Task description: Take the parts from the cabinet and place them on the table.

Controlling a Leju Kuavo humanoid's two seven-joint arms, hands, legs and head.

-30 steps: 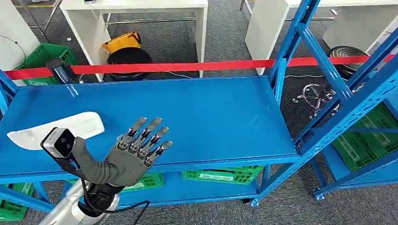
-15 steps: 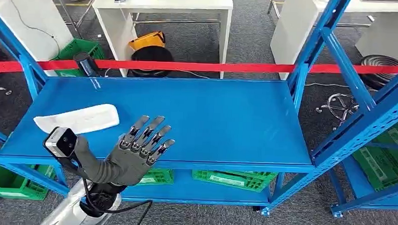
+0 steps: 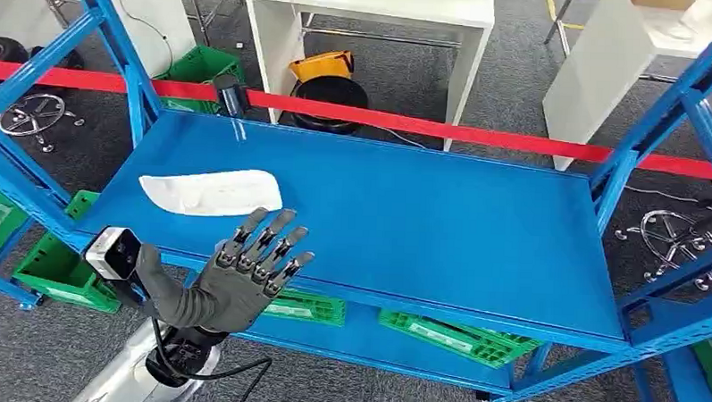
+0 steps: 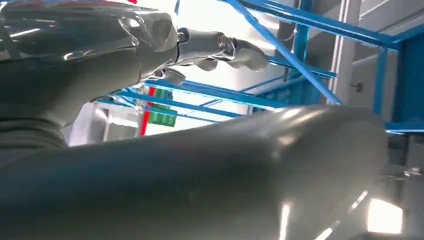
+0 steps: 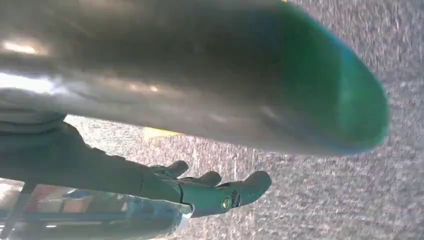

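A long, flat white part (image 3: 211, 192) lies on the blue cabinet shelf (image 3: 423, 221), toward its left end. My left hand (image 3: 235, 277) is raised in front of the shelf's front edge, just near of the part and a little to its right. Its fingers are spread apart and it holds nothing. In the left wrist view the same hand (image 4: 150, 100) shows its fingers (image 4: 220, 47) stretched out against the blue frame. In the right wrist view my right hand (image 5: 205, 189) hangs over grey carpet, its fingers loosely extended with nothing in them.
Blue uprights (image 3: 129, 63) and braces frame the shelf on both sides. A red tape (image 3: 444, 130) runs behind it. Green crates (image 3: 60, 267) sit on the floor and on the lower shelf (image 3: 455, 334). White tables (image 3: 377, 14) stand beyond, and a black cylinder (image 3: 231, 94) is at the shelf's back left.
The whole picture has shifted right and tilted, so the camera has turned left. The white part now lies closer to my left hand, which keeps its spread pose.
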